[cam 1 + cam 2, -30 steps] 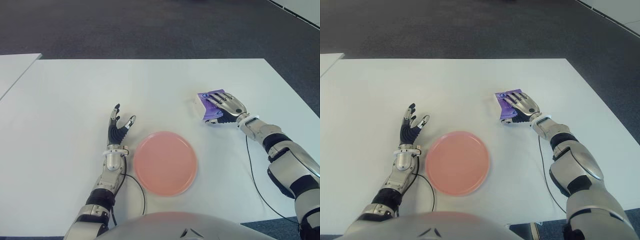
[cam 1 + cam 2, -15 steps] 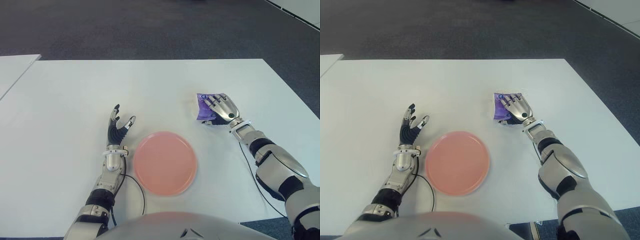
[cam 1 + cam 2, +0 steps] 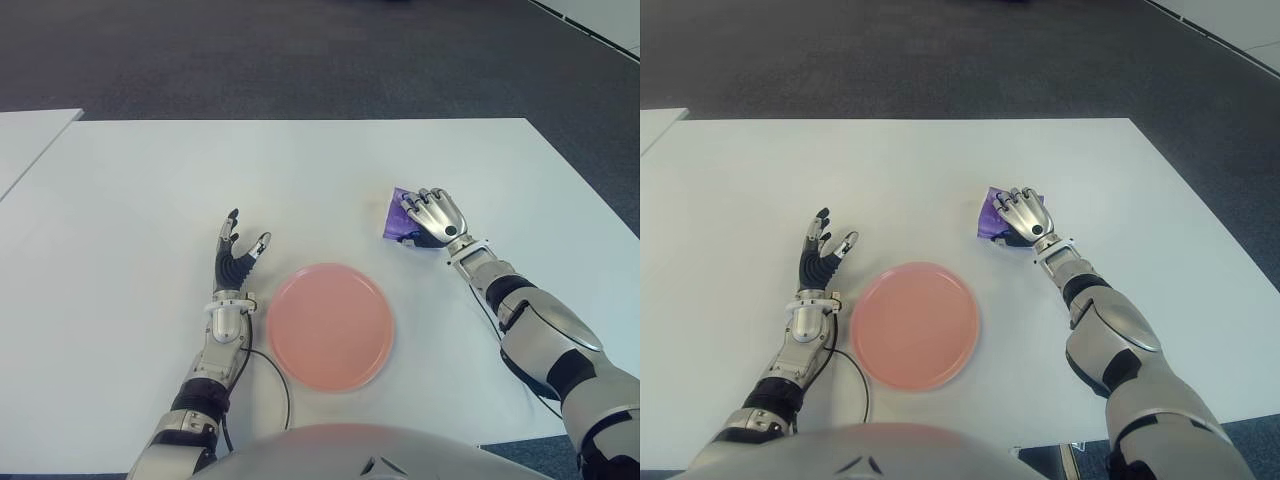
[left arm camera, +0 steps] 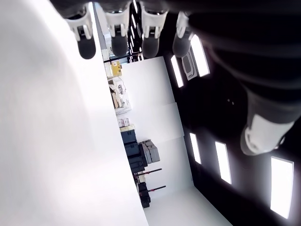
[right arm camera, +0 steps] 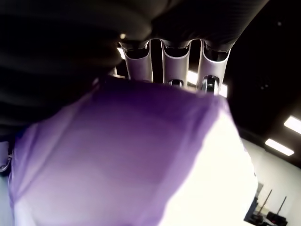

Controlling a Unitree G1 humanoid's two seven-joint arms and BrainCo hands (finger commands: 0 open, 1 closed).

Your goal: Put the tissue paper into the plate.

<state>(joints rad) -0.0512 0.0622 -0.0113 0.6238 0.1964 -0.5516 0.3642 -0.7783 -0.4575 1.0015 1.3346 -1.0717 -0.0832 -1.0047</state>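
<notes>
A purple tissue pack [image 3: 397,222] is in my right hand [image 3: 430,215], right of centre on the white table and up to the right of the plate. The fingers [image 5: 171,67] curl over the pack's far edge, and the purple wrapper [image 5: 117,155] fills the right wrist view. The pack tilts up on edge, and I cannot tell whether it still touches the table. The pink round plate [image 3: 330,325] lies near the table's front edge with nothing in it. My left hand [image 3: 237,258] shows just left of the plate, fingers spread and pointing away from me.
The white table [image 3: 300,180] ends at dark carpet beyond its far edge. A second white table [image 3: 25,135] shows at the far left. A black cable [image 3: 272,365] runs along my left forearm beside the plate.
My right hand has drawn the tissue pack left, towards the plate, and tilted it up from flat. The left hand has not moved.
</notes>
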